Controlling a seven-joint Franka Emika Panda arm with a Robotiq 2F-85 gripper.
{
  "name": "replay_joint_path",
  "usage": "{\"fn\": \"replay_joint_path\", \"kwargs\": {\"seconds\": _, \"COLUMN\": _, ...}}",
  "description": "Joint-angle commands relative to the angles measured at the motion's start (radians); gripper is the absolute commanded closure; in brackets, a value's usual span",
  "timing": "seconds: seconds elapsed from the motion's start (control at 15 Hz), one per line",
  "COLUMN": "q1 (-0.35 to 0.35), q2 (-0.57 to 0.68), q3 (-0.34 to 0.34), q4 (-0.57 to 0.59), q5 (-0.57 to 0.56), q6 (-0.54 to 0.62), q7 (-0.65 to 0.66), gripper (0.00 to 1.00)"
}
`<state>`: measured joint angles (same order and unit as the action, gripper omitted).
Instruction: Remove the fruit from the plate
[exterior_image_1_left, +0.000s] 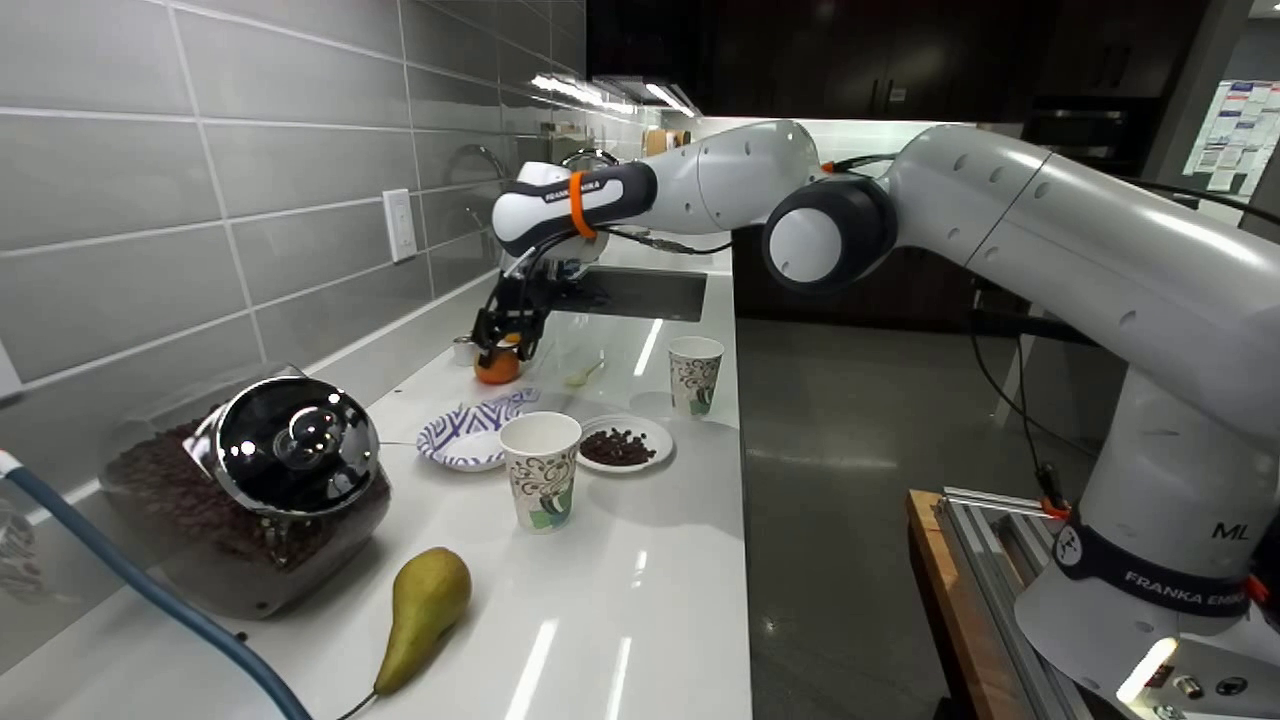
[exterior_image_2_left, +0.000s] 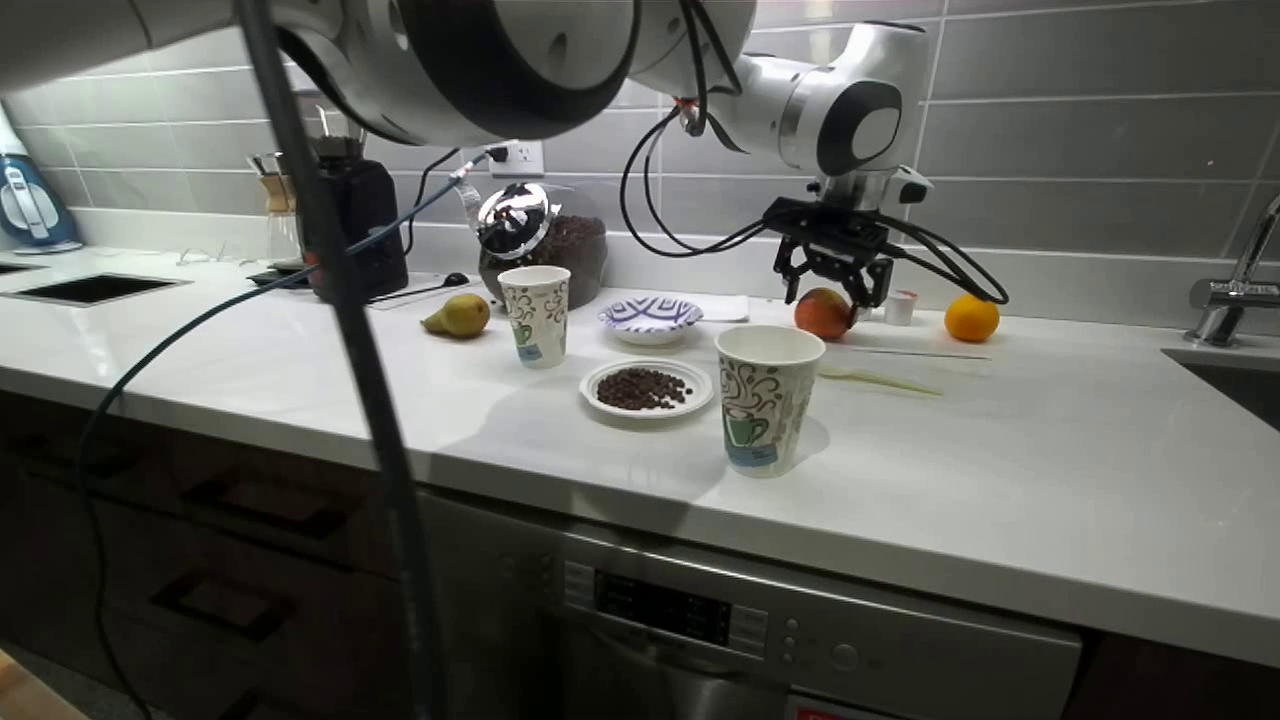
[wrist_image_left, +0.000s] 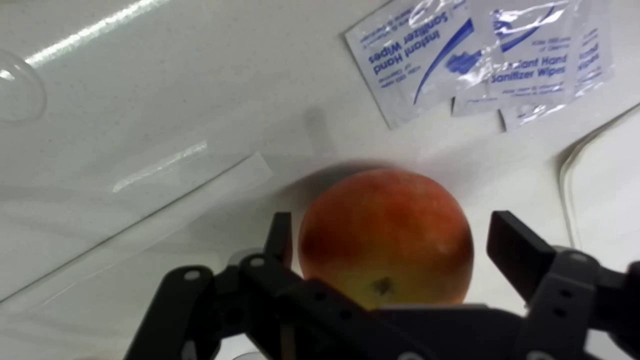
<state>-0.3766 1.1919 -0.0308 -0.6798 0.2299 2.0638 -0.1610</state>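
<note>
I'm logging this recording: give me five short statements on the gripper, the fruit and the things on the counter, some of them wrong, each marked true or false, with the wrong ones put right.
1. The red-orange fruit rests on the blue-patterned plate. False: it is on the counter, apart from that plate.
2. The gripper is open around the red-orange fruit. True.
3. Both paper cups stand upright. True.
4. The plain white plate holds the pear. False: it holds dark bits; the pear lies on the counter.
5. In the wrist view, sanitizer wipe packets lie apart from the red-orange fruit. True.
</note>
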Motion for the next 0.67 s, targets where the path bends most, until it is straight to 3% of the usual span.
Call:
{"fn": "replay_joint_path", "kwargs": {"seconds": 0.0, "q1": -0.006, "q2": -0.040, "q3": -0.008, "q4": -0.074, "q5": -0.012, "q6": 0.004, "q7": -0.049, "gripper": 0.00}}
{"fn": "replay_joint_path", "kwargs": {"seconds": 0.33, "q1": -0.010, "q2": -0.069, "q3": 0.001, "q4": -0.181, "q5": -0.010, "q6": 0.199, "q7": -0.248, "gripper": 0.00}}
{"fn": "replay_joint_path", "kwargs": {"seconds": 0.6, "q1": -0.008, "q2": -0.152, "q3": 0.009, "q4": -0.354, "q5": -0.008, "q6": 0.300, "q7": -0.397, "gripper": 0.00}}
